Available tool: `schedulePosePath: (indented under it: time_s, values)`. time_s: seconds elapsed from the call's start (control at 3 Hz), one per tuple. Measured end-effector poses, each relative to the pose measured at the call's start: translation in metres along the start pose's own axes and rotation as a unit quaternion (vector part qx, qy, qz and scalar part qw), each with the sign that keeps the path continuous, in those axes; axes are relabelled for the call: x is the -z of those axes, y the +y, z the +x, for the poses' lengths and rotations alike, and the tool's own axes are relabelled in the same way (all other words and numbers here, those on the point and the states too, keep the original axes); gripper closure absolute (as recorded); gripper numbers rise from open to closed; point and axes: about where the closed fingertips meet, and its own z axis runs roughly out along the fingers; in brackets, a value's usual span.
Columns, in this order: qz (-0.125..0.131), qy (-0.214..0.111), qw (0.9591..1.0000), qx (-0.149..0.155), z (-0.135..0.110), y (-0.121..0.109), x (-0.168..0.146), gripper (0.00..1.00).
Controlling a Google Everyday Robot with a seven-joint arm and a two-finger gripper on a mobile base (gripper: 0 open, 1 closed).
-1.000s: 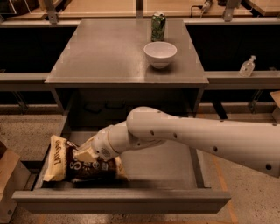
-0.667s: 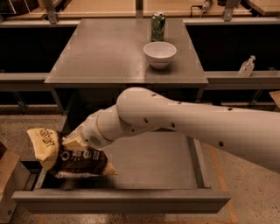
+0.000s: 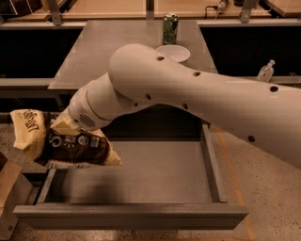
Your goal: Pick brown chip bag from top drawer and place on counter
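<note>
The brown chip bag (image 3: 70, 148), dark brown with pale yellow ends, hangs in the air over the left wall of the open top drawer (image 3: 141, 174). My gripper (image 3: 60, 128) is at the end of the large white arm, shut on the bag's upper edge; the wrist hides most of the fingers. The bag is above the drawer floor and its held edge is above the level of the grey counter (image 3: 108, 47), to its front left. The drawer floor is bare.
A white bowl (image 3: 173, 52) and a green can (image 3: 170, 28) stand at the back right of the counter. A clear bottle (image 3: 265, 70) sits on a ledge at right. A cardboard box (image 3: 9, 193) stands on the floor at left. A light wooden surface (image 3: 108, 7) lies behind.
My gripper has lifted the chip bag off the drawer floor and carried it up and to the left, over the drawer's left wall. The arm has swung closer to the camera.
</note>
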Motion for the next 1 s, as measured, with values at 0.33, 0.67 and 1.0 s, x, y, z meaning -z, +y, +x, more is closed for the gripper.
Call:
schedulePosePath:
  time_s: [0.33,0.67,1.0]
  values:
    - [0.006,-0.008,0.9999,0.014,-0.008,-0.011,-0.002,1.00]
    - [0.026,0.004,0.9989,0.039,-0.029,-0.037,0.013,1.00]
    - [0.064,0.028,0.9953,0.067,-0.054,-0.080,0.047,1.00]
